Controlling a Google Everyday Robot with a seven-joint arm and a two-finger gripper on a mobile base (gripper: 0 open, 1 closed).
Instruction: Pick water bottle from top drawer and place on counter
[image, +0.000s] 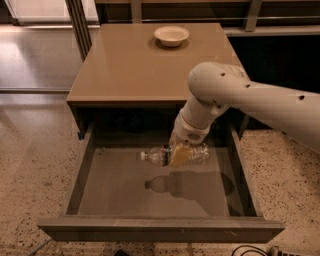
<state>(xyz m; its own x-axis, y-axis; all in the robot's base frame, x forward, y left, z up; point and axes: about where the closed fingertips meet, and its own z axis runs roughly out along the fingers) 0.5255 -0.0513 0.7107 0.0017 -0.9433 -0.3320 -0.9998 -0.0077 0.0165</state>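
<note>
The water bottle (200, 153) hangs lying sideways in the air above the open top drawer (125, 190), its white cap pointing left. My gripper (179, 154) is shut on the bottle's middle and holds it well above the drawer bottom, where its shadow falls. The arm reaches in from the right, over the drawer's back right part. The counter (130, 65) lies just behind and above the bottle, its front edge a little higher than the bottle.
A small white bowl (171, 35) stands at the back of the counter. The drawer's front panel (160, 231) sticks out toward the camera over the speckled floor. Dark railings and a post stand behind the cabinet.
</note>
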